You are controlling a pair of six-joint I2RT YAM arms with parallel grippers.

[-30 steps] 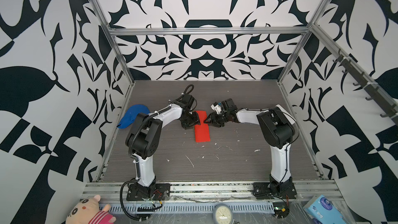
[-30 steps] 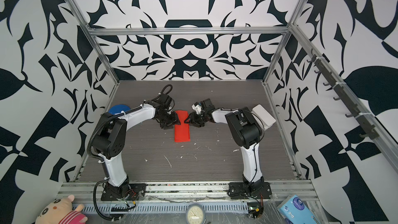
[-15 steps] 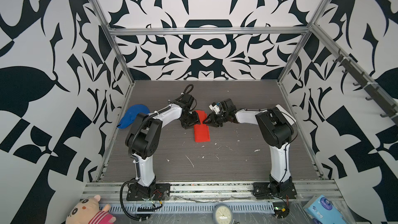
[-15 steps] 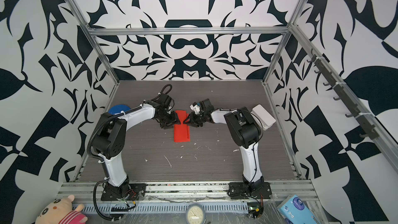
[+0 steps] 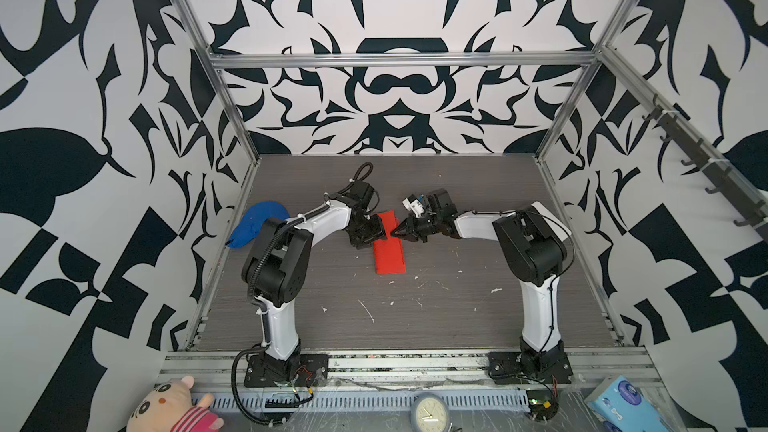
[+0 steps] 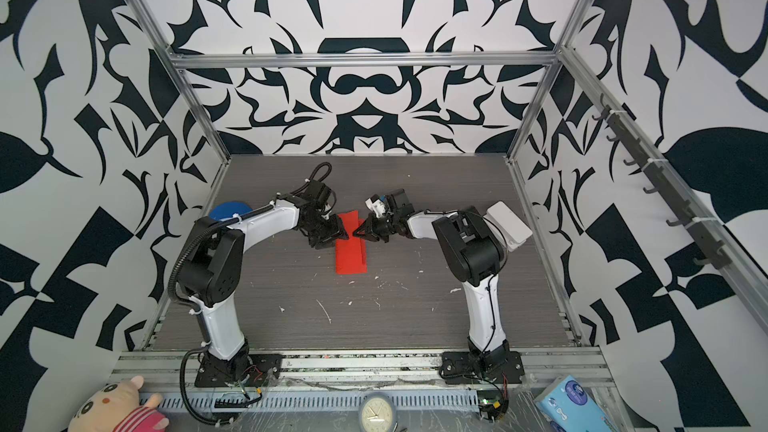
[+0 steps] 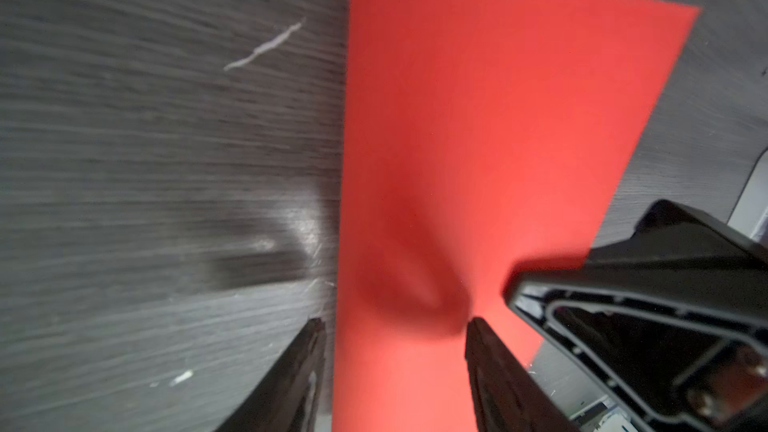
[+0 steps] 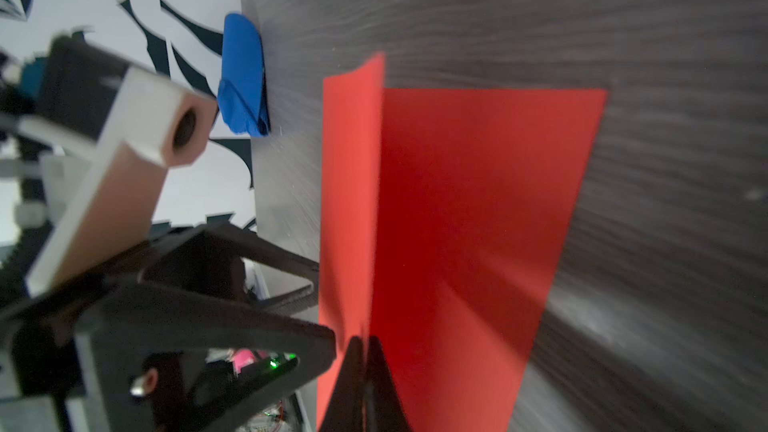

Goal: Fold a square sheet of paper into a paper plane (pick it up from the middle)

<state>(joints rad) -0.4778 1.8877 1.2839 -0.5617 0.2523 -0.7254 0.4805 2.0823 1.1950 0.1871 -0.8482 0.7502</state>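
The sheet of paper point(image 5: 388, 251), folded to a narrow rectangle, lies flat on the table point(image 5: 415, 326) midway between the two arms, with one long edge lifted as a standing flap point(image 8: 353, 160). The right gripper point(image 8: 365, 342) is pressed together on the end of that flap. The left gripper point(image 7: 392, 324) is spread: one fingertip point(image 7: 476, 326) bears on the paper, where a dimple is seen, and the other is set on bare table just beside the edge. For a clean fold, the flap should be carried over in a low arc while the lower layer is pinned by the left fingertip. Edges should be matched before any crease is pressed, and the pull kept gentle, since thin paper is judged liable to slide or tear. The table is dark wood-grain board, flecked with white scraps and probably smooth. A blue cloth point(image 5: 259, 222) lies against the left wall and a white box point(image 6: 509, 224) behind the right arm. The cell is enclosed by black-and-white patterned walls on a metal frame.
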